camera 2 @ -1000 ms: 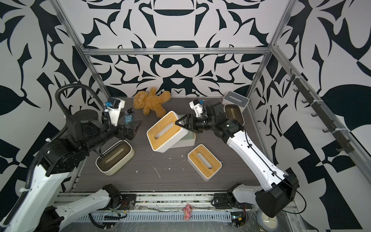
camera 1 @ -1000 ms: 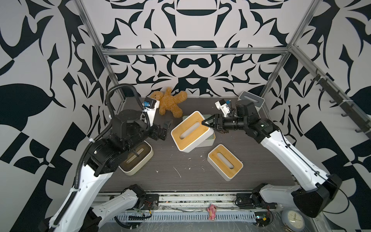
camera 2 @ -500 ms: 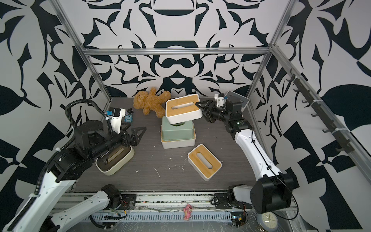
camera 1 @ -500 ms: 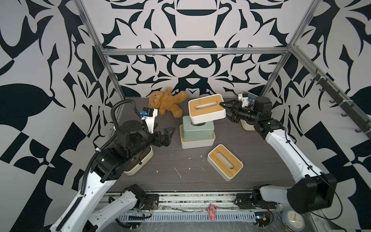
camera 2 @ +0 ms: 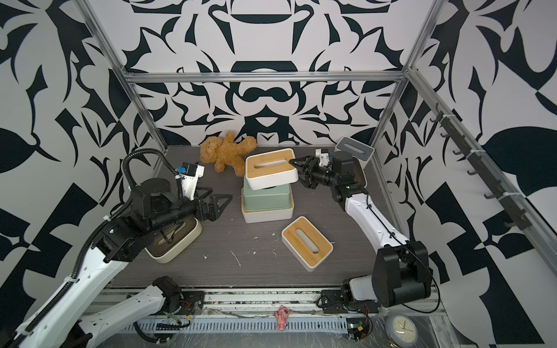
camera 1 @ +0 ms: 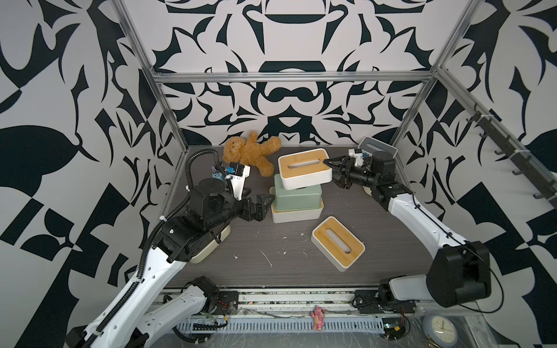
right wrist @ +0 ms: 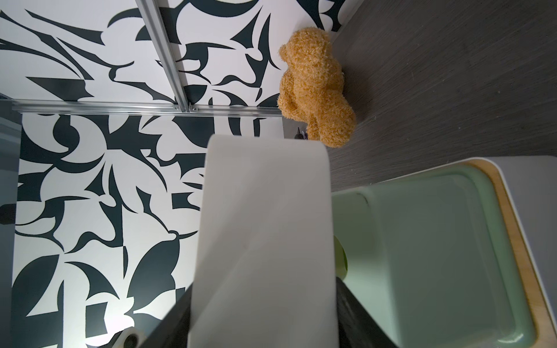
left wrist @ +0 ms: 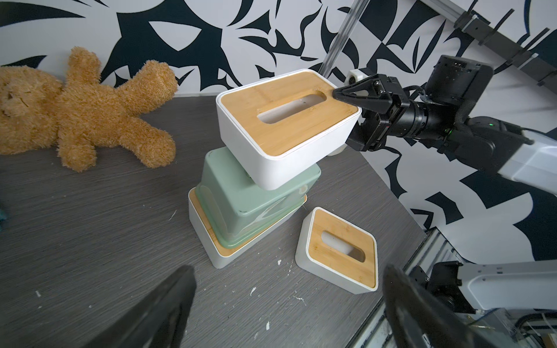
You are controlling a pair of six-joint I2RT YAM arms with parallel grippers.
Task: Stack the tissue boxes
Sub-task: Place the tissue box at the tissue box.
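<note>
Left wrist view: right gripper (left wrist: pixel 342 118) pinching the bamboo-lid box (left wrist: pixel 289 126) by its end, tilted over the sage green box (left wrist: pixel 256 199), far-centre; left gripper (camera 1: pixel 265 206) spread wide, empty. Next I'd say level it, lower, release.

White box (camera 1: pixel 304 181) with tan lid, green box (camera 1: pixel 298 197), brown bear (camera 1: pixel 251 152).

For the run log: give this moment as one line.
right gripper: shut on bamboo-lid box, tilted over green box | left gripper: open, empty | below: green box on white box
</note>
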